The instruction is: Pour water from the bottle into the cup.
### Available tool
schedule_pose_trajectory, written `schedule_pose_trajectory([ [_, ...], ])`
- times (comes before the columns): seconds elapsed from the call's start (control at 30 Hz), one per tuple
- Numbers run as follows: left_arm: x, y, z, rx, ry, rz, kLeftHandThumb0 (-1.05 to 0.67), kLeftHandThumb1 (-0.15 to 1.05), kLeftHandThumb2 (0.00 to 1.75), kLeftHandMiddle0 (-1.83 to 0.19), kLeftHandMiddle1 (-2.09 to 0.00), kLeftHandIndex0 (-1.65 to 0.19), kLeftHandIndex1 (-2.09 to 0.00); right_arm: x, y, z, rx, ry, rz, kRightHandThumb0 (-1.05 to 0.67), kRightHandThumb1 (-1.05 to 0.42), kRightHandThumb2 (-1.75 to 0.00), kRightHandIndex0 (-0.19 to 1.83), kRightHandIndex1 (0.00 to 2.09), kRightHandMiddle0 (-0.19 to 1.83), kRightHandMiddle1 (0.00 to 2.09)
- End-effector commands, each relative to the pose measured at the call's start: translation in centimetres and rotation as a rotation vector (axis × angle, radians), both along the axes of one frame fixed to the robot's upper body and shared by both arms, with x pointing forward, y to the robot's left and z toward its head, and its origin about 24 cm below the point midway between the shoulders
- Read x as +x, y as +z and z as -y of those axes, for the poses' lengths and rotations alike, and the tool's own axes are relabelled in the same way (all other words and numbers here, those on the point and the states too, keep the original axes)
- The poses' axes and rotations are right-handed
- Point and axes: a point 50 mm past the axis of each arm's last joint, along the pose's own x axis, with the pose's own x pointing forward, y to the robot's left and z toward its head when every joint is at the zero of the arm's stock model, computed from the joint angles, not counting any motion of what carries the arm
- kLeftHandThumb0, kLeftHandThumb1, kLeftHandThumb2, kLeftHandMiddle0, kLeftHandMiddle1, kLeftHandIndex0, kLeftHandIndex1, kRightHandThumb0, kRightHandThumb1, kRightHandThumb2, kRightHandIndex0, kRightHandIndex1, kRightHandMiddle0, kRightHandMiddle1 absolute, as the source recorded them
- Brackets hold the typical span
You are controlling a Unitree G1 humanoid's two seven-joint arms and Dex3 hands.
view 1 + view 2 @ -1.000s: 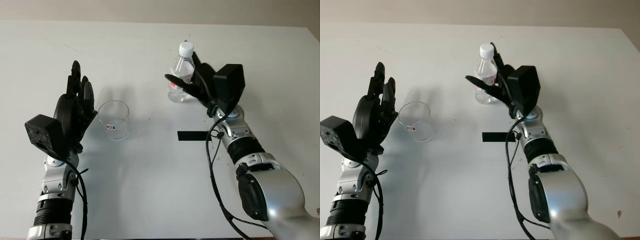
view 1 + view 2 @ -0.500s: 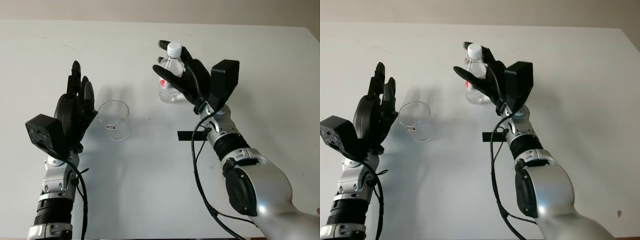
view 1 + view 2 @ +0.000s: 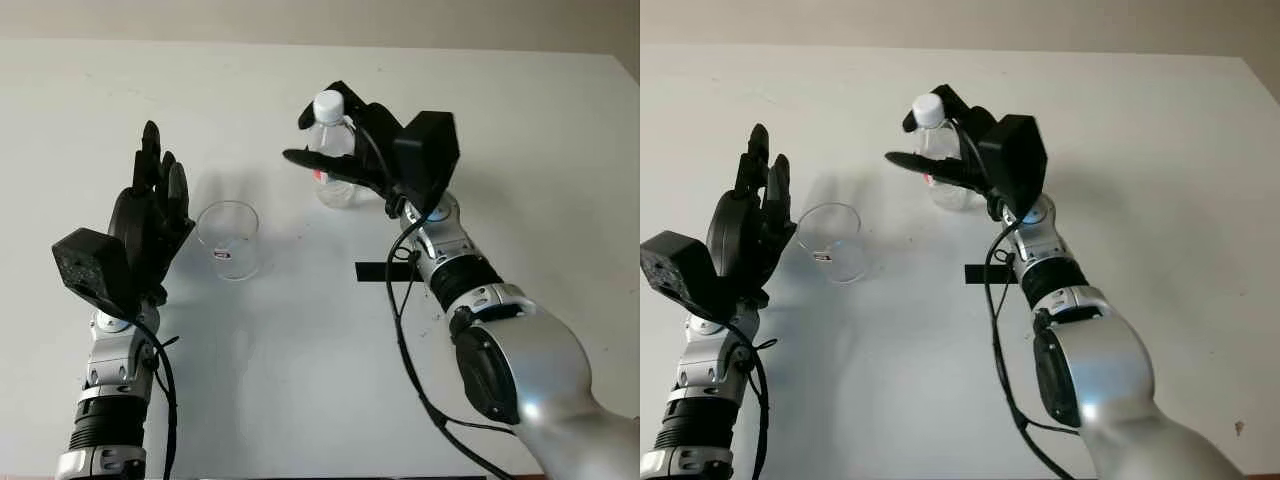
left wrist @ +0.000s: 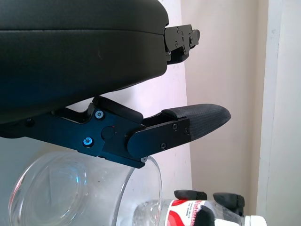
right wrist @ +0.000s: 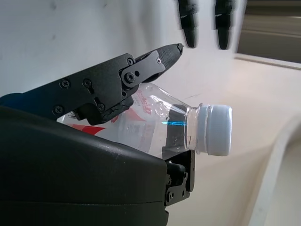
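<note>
bottle (image 3: 331,150), capped and upright at the far middle of the white table (image 3: 300,380), sits clamped in your right hand (image 3: 350,152), while the cup (image 3: 228,240) stands just beside your open left hand (image 3: 150,215), near a black tape strip (image 3: 380,271).

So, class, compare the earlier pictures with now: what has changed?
The right hand has moved toward the cup's side and closed on the water bottle, cap on. The clear cup and the open left hand beside it stayed put.
</note>
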Motion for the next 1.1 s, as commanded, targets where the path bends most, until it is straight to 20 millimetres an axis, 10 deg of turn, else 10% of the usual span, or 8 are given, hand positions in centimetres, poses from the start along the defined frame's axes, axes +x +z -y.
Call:
schedule_pose_trajectory([
  [0.0,0.3,0.6,0.1,-0.007,0.003,0.026,-0.75,1.05,0.64,0.08,-0.06,0.11,-0.06,0.2,0.9,0.1,-0.057,-0.022,0.054,-0.16,-1.04,-0.07,1.12,2.09,1.20,2.09],
  [0.67,0.8,0.6,0.1,-0.045,0.030,0.042,-0.59,1.05,0.71,0.06,-0.06,0.09,-0.06,-0.9,5.3,-4.8,-0.500,-0.046,0.598,-0.09,-1.04,-0.11,0.85,2.09,0.36,2.09],
  [1.07,1.5,0.5,-1.5,-0.023,0.058,0.020,-0.49,1.05,0.65,0.11,-0.05,0.12,-0.05,-1.7,5.4,-6.2,-0.547,0.022,0.724,-0.08,-1.01,-0.10,0.87,2.09,0.43,2.09],
])
